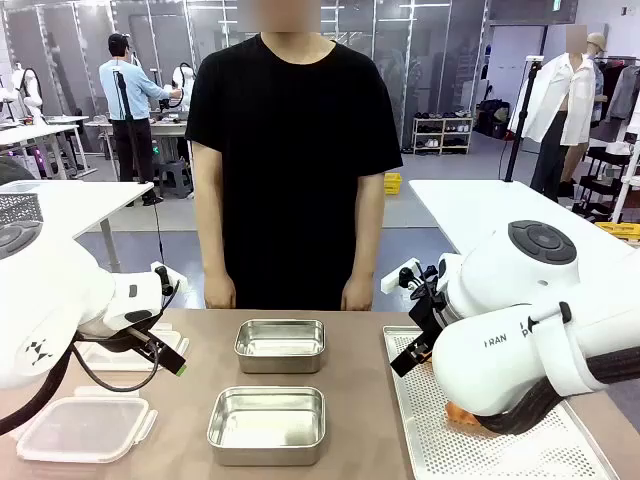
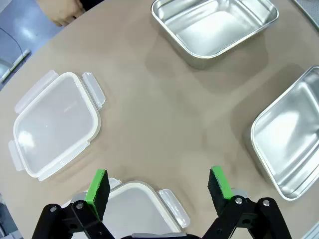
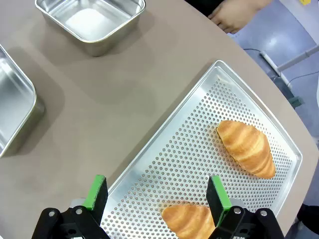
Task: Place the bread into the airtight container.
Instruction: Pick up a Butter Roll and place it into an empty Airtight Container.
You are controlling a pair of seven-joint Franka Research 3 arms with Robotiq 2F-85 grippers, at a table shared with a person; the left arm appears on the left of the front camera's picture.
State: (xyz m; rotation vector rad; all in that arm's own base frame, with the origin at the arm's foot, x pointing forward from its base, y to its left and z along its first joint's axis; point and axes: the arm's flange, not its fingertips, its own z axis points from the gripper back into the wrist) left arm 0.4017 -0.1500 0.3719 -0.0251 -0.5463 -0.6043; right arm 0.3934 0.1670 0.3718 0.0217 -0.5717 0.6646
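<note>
Here, ridged croissants [image 3: 246, 148] on perforated tray [image 3: 185, 149]

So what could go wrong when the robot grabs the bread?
The nearer golden croissant on the perforated metal tray sits off-centre, close to one finger of the open right gripper, so closing might clip its end or shove it. Squeezing could also squash it. A weak grip might drop it short of the nearer rectangular steel container.

Bright even overhead light; soft shadows; sharp focus; curved wrist-view edges
</note>
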